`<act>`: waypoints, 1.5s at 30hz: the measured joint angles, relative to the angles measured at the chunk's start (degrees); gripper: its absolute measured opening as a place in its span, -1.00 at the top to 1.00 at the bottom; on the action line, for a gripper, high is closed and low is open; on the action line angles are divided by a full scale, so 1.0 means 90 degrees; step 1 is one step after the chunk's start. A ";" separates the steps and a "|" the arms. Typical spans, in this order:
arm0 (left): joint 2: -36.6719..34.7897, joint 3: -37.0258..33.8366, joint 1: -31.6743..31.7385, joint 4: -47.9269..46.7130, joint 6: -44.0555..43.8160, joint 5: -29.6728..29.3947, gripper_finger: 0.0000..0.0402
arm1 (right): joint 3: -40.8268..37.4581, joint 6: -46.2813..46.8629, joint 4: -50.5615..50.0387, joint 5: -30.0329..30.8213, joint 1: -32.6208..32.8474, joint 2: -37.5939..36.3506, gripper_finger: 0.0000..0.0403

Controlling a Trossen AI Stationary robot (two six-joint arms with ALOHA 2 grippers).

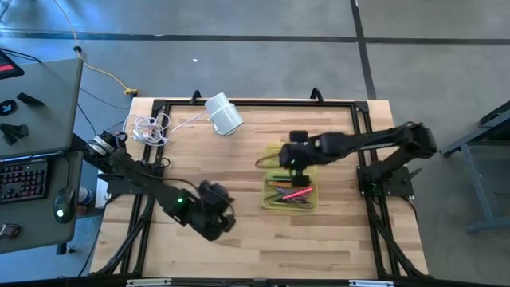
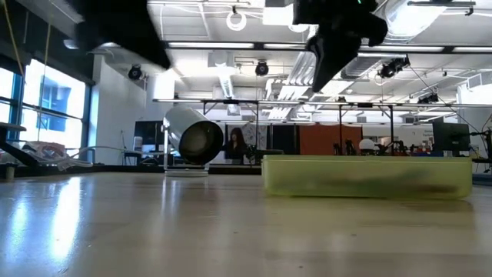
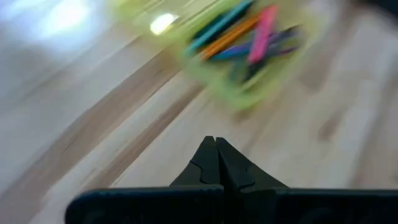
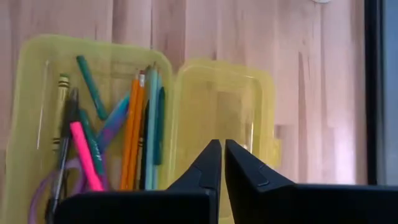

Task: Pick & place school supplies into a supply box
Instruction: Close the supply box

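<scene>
Right of centre on the worktop (image 1: 239, 239), the supply box (image 1: 290, 191) lies open holding the school supplies (image 4: 112, 143); both grippers' fingers are together, empty. The right gripper (image 4: 222, 163) hovering above could knock the lid (image 4: 217, 115).

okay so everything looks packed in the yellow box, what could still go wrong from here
The right pincer hangs shut just above the open lid; dropping lower, it could press or tip the box. The pens lie loosely heaped with the scissors, so the lid may catch on them. The left pincer, shut, is moving nearby and could nudge the box.
</scene>
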 joint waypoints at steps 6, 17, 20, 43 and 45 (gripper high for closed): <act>0.0402 0.0019 0.0639 0.2441 0.2823 0.0525 0.83 | -0.1723 0.0042 0.1476 0.0159 -0.0896 -0.1094 0.98; 0.1587 0.0031 0.1948 0.4859 0.3964 0.3593 0.94 | -0.3969 0.1297 0.4823 -0.0575 -0.2480 -0.1500 1.00; 0.1913 0.0092 0.1956 0.5426 0.4380 0.4171 0.86 | -0.4043 0.1502 0.5139 -0.0927 -0.2977 -0.1283 1.00; 0.2549 0.0085 0.2206 0.5318 0.3319 0.4479 0.80 | -0.4031 0.1444 0.5301 -0.1808 -0.3826 0.0395 1.00; 0.2549 0.0085 0.2201 0.5272 0.3315 0.4631 0.84 | -0.4031 0.1442 0.5287 -0.1827 -0.3794 0.0395 1.00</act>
